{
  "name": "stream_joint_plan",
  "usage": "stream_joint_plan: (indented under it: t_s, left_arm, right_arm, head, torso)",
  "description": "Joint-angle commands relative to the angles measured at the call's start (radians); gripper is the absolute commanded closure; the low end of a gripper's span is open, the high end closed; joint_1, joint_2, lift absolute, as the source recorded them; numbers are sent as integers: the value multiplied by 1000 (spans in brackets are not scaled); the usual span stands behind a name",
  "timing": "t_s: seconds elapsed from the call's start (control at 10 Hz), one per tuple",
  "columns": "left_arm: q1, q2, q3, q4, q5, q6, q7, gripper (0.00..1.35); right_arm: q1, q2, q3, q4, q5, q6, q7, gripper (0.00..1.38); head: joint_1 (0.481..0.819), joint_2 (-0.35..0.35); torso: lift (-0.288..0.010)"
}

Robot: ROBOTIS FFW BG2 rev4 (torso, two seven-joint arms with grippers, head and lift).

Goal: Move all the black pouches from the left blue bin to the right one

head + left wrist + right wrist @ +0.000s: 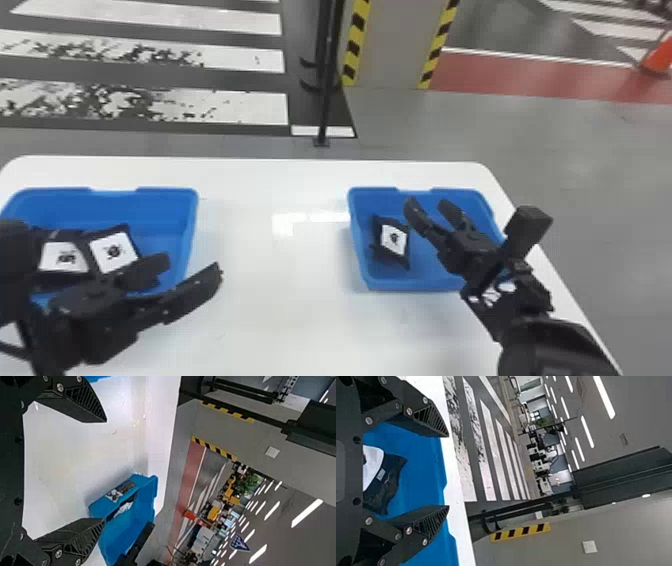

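Observation:
In the head view my left gripper (192, 267) is open over the front right of the left blue bin (165, 210). Two black pouches with white labels, one (65, 259) and another (114, 251), lie side by side there, partly hidden behind the left arm. My right gripper (429, 204) stands open above the right blue bin (367, 277); a black pouch (394, 240) rests inside, left of its fingers. Nothing is between the fingertips of the left gripper (105, 470) in its wrist view. In the right wrist view a pouch (389, 481) appears beyond the open right gripper (448, 471).
Both bins stand on a white table (280, 260), with a wide gap of tabletop between them. Past the far table edge, a black pole (327, 75) and a pillar with yellow-black stripes (395, 45) rise from the floor.

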Motion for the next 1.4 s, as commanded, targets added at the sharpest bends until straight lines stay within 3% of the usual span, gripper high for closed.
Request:
stream_joint_plan:
  t_s: [0.0,0.1,0.3,0.5,0.8,1.0,1.3]
  left_arm:
    - [10,-21,85,0,-78,-11,3,157]
    - [7,-37,149,0,-126,-4,5,157]
    - [-12,-38,220,0,-174,26,20,159]
    - [-64,-38,264,7,-252,97,35,162]
    - [-196,-20,240,152,-312,153,46,162]
    - [-260,-7,200,245,-312,185,46,163]
    - [-341,12,111,361,-284,234,44,173]
  right_arm:
    - [103,15,-8,-141,73,-58,-13,213]
    - [172,37,-6,-224,99,-100,-24,213]
    - [295,75,14,-322,125,-139,-33,216]
    - [381,88,64,-396,107,-139,-33,217]
    - [469,95,106,-484,65,-139,-33,217]
    - [486,97,108,-489,51,-139,-33,220]
    - [489,97,114,-482,25,-124,-30,220]
  head:
    - [695,-179]
    - [695,-144]
    - [695,-62]
    - [695,36]
    - [695,164]
    - [695,178]
    - [695,146]
  torso:
    - [-140]
    - [-140]
    - [-140]
    - [-140]
    - [-140]
    - [-140]
    - [-140]
